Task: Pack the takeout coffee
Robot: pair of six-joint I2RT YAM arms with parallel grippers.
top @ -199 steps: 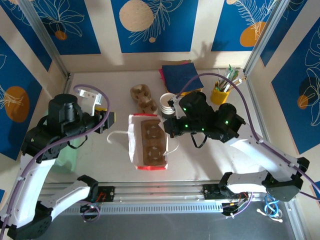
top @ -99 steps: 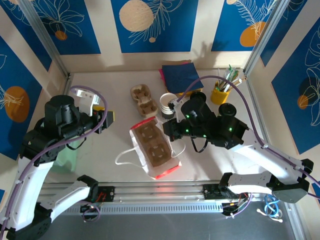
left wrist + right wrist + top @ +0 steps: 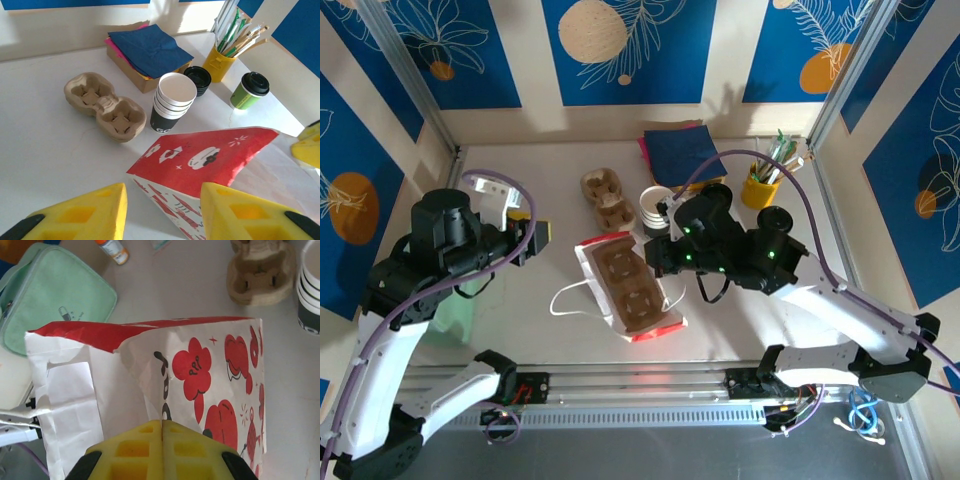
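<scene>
The takeout coffee (image 3: 172,102) stands upright on the table (image 3: 45,145), long axis vertical, black lid pointing straight up, green band below it. It sits off to the right of the empty pulp carrier (image 3: 102,102), with black lids (image 3: 198,79) and the yellow utensil pot (image 3: 220,62) behind it. From above, the cup is right off the right arm's wrist. The right gripper (image 3: 162,440) has its fingers (image 3: 137,445) pressed together on the edge of the red-printed paper bag (image 3: 200,370). The left gripper (image 3: 162,215) hovers near the bag, fingers (image 3: 85,215) partly apart, holding nothing.
</scene>
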